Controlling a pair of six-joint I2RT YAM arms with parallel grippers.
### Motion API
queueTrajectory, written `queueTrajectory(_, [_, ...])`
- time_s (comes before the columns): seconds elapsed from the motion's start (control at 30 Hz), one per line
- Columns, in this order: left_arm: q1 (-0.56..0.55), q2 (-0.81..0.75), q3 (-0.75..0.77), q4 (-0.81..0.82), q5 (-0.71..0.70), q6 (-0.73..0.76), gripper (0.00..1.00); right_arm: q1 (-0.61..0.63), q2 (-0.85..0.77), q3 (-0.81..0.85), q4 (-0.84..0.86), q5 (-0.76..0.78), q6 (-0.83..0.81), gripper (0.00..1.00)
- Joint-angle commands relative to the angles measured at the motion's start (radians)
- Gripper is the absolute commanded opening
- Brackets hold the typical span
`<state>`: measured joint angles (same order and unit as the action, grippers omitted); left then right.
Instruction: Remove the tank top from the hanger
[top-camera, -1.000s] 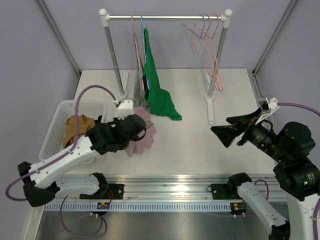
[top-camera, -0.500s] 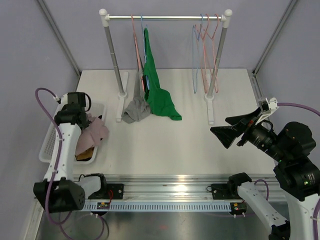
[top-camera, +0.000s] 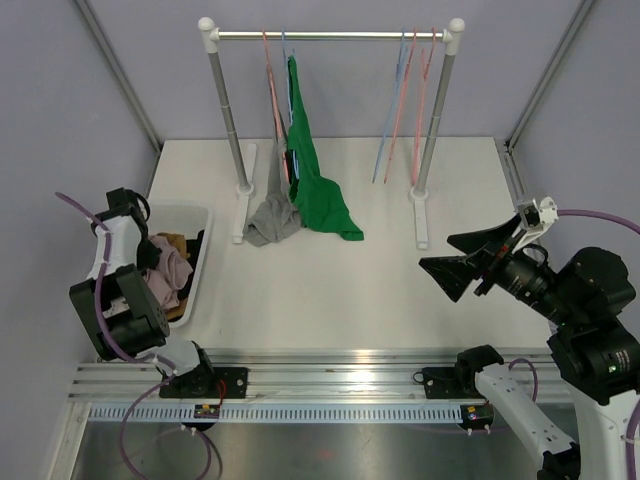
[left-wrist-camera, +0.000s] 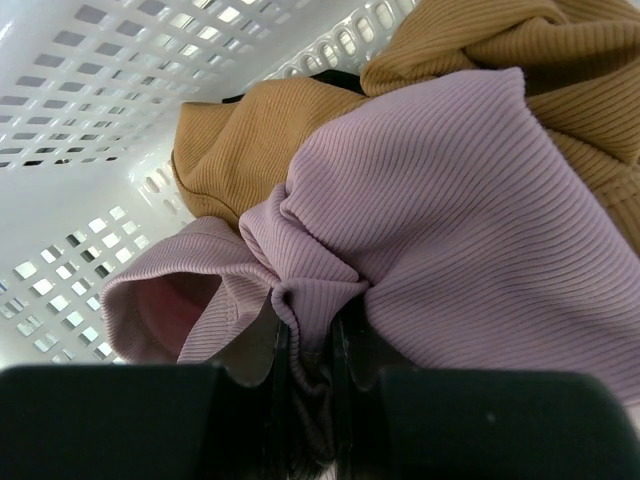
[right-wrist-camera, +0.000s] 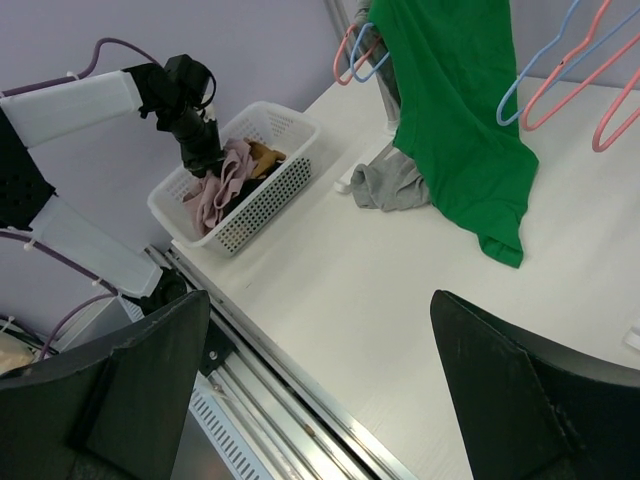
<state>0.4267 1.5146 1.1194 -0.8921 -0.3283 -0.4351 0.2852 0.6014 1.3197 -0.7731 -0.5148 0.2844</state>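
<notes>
With our left claw (left-wrist-camera: 310, 345) clamped on the pink top (left-wrist-camera: 440, 230) inside the basket (left-wrist-camera: 90, 150), and our right claw (right-wrist-camera: 318, 300) gaping well away from the basket, we should release low, then lift straight out.

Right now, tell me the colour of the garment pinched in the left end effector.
Pale mauve-pink, finely ribbed; the garment shows best in the left wrist view.

I see the mauve ribbed tank top (left-wrist-camera: 440, 220) bunched in the basket (left-wrist-camera: 80, 100) atop a tan garment (left-wrist-camera: 250, 140), one fold pinched by my left hand (left-wrist-camera: 310, 345).
</notes>
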Motion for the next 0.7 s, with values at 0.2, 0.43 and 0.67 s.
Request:
queueTrajectory(0.2, [-0.036,0.127,0.022,0.035,0.054,0.010,0.00,0.000,-0.029,-0.062,0.109,-0.091,0.041,0.99])
queueTrajectory(0.43, [-0.036,-0.129,0.045,0.015,0.029,-0.004,0.69,0.002,0.047,-0.036,0.070,-0.050,0.035,0.99])
queueTrajectory(0.67, [-0.039,-0.344,0.083,-0.033,0.100,0.012,0.99,0.002,0.199,0.035,0.148,-0.005,0.145,1.00])
